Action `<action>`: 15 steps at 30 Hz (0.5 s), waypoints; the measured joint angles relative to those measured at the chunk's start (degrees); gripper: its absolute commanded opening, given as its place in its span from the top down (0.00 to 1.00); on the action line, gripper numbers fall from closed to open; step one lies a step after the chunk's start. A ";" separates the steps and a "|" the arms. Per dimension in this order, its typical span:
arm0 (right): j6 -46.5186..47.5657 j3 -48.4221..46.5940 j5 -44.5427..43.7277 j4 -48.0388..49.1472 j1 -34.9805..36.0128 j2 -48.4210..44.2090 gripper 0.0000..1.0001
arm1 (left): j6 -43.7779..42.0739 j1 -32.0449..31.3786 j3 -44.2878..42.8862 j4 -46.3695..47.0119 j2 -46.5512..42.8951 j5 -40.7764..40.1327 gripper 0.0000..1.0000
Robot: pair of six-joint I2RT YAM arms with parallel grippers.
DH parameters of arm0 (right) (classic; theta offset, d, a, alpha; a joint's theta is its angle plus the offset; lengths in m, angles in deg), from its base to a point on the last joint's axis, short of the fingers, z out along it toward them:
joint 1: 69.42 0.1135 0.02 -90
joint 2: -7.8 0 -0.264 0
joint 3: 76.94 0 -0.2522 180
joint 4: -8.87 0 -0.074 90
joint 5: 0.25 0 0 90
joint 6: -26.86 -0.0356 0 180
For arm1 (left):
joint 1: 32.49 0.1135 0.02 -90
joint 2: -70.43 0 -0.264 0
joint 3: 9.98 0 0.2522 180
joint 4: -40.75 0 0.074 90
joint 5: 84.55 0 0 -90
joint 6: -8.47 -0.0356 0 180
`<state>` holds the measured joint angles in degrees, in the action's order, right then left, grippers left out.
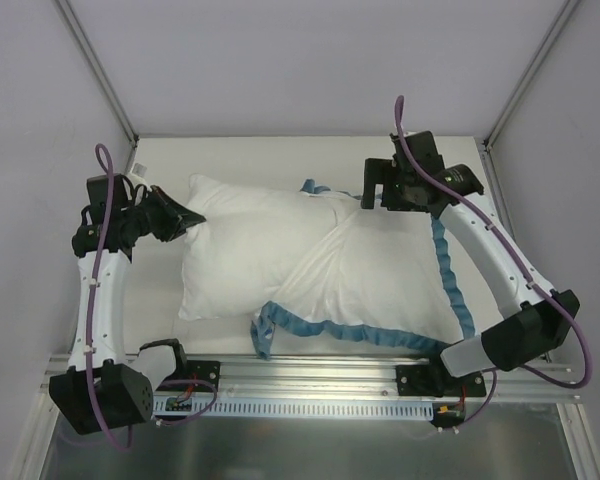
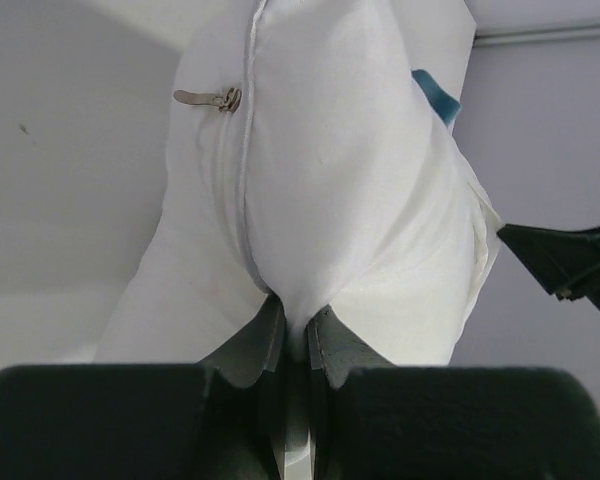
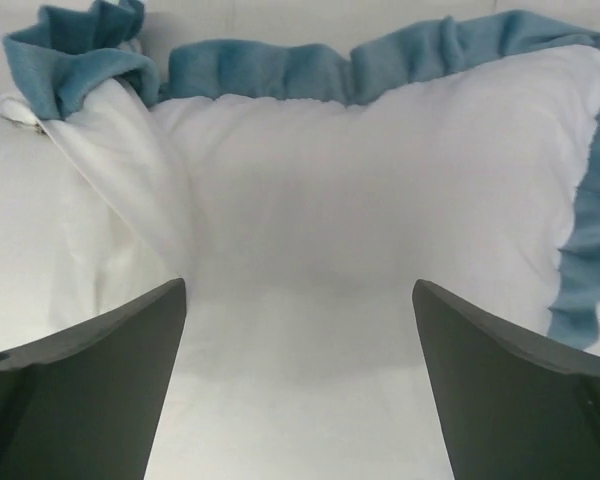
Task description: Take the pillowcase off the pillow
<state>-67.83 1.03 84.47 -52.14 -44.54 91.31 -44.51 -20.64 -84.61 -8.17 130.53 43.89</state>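
The plain white pillow (image 1: 238, 250) lies across the left half of the table, its right part still inside the pillowcase (image 1: 380, 275). The pillowcase shows its white inside and teal-blue ruffle (image 1: 365, 330). My left gripper (image 1: 192, 220) is shut on the pillow's far-left corner. In the left wrist view, white pillow fabric (image 2: 330, 180) with a zipper pull (image 2: 215, 98) is pinched between the closed jaws of that gripper (image 2: 298, 325). My right gripper (image 1: 380, 188) hangs open over the pillowcase's far edge. In the right wrist view its fingers (image 3: 100, 350) stand wide apart above the white cloth (image 3: 360, 200) and ruffle (image 3: 280, 70).
The white table (image 1: 240, 155) ends at grey walls and slanted metal frame posts (image 1: 95, 65) at the back. A metal rail (image 1: 310, 385) with both arm bases runs along the near edge. The right arm's link (image 1: 490, 250) curves beside the pillowcase's right ruffle.
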 measured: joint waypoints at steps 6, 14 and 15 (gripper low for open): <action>1.16 6.95 -3.54 -1.79 -2.38 -9.77 0.04 | 1.97 0.66 -0.11 -0.76 2.56 -3.58 1.00; -0.66 25.75 -4.72 -7.23 -5.75 -32.33 0.04 | 4.81 4.44 -2.05 -1.86 6.01 -8.31 1.00; -1.36 28.13 -4.61 -8.00 -5.90 -34.29 0.04 | 5.20 5.68 -2.73 -1.99 6.47 -8.74 1.00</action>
<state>-69.18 29.16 79.86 -60.14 -50.44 57.01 -39.31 -14.95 -87.34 -10.16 137.00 35.15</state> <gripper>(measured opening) 0.967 0.049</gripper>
